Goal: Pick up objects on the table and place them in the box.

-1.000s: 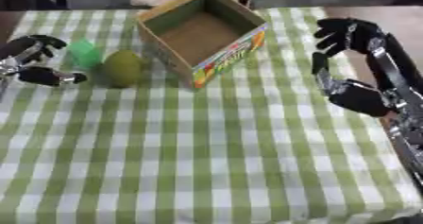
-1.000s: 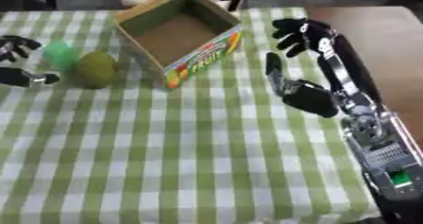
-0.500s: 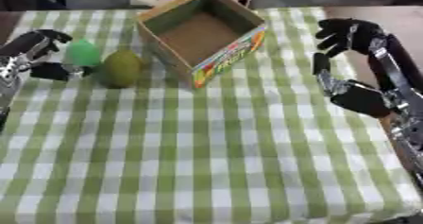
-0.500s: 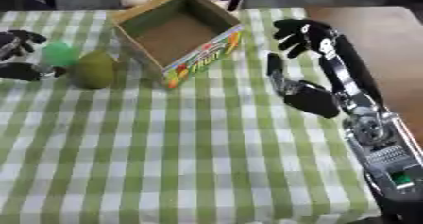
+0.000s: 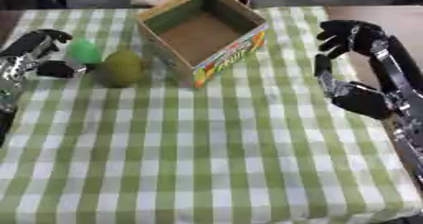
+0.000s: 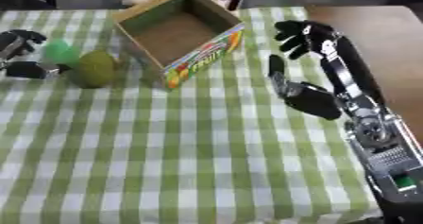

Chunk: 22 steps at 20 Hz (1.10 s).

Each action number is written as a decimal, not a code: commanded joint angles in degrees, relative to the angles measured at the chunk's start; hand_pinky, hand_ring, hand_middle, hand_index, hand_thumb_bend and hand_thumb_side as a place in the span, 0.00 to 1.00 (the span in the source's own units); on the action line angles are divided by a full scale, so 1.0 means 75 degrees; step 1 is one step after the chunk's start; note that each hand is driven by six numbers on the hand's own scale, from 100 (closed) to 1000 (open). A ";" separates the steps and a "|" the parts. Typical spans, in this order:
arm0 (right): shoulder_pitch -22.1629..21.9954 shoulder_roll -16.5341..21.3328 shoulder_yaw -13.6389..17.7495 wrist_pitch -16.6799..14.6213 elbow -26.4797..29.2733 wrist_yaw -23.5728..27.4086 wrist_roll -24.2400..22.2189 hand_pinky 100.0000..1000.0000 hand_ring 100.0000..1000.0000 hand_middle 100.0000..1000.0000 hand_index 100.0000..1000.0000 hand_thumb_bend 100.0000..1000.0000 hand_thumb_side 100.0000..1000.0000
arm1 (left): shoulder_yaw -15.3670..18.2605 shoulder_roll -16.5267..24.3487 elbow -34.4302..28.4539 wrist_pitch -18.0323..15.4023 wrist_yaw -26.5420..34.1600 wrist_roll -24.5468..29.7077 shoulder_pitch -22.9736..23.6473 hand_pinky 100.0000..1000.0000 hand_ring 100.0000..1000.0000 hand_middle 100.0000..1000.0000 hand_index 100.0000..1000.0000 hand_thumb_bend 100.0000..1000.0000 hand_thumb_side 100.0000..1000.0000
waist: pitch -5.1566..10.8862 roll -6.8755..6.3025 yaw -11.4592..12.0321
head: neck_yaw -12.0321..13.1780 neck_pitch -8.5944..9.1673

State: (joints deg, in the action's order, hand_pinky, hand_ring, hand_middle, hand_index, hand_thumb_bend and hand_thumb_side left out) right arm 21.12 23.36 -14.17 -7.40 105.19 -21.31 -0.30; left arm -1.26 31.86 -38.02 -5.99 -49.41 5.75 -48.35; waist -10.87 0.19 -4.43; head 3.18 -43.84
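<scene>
Left eye view: left robot hand [image 5: 37,53] sits at the far-left edge of the worktop [image 5: 207,161], fingers curled partway round the bright green object [image 5: 83,51], thumb low beside it. Looks like it's closing on the object, but contact is hard to confirm from here. Just beside it, to the right, lies an olive-green fruit [image 5: 122,67], pear- or avocado-like, near the box [image 5: 202,31] wall. Box is open-topped cardboard w/ a printed fruit label, nothing inside as far as can be seen. Step in hand, by my read: grasping the first item. Next move calls for finishing the grip, lifting clear of the olive fruit w/o knocking it, then carrying right and over the near box wall before letting go.

Right eye view: right robot hand [image 6: 306,95] is idle right of the box, fingers relaxed and spread, holding nothing; its arm runs along the worktop's right edge. The left hand shows only partly at the view's left edge.

Count: 1 box, 2 loose items (1 bright green, 1 olive), 2 robot hands.
</scene>
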 commanded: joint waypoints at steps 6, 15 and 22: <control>0.0089 0.0041 0.0031 -0.0020 0.0074 0.0013 -0.0015 0.54 0.62 0.64 0.84 0.00 0.32 | 0.0138 0.0043 0.0240 0.0101 -0.0117 -0.0222 -0.0180 0.65 0.63 0.66 0.78 0.45 0.44 | 0.0103 -0.0006 -0.0022 | 0.0022 -0.0038; 0.0094 0.0046 0.0032 -0.0016 0.0072 0.0015 -0.0013 0.54 0.62 0.64 0.84 0.00 0.32 | 0.0162 0.0116 -0.0200 0.0351 0.0071 -0.1313 -0.0137 0.54 0.44 0.43 0.56 0.15 0.21 | 0.0110 0.0006 -0.0006 | 0.0025 -0.0038; 0.0105 0.0046 0.0019 -0.0021 0.0075 0.0017 -0.0026 0.54 0.62 0.64 0.84 0.00 0.32 | -0.0080 0.0110 -0.1409 0.0134 0.0735 -0.1323 -0.0336 0.54 0.44 0.43 0.56 0.12 0.24 | 0.0129 0.0021 0.0015 | 0.0031 -0.0038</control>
State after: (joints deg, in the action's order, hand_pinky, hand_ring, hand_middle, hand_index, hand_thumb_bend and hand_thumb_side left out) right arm 21.14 23.32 -14.20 -7.41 105.19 -21.31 -0.35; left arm -1.56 31.13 -45.88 -4.53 -44.96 -4.22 -49.39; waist -10.90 0.44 -4.32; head 3.25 -43.84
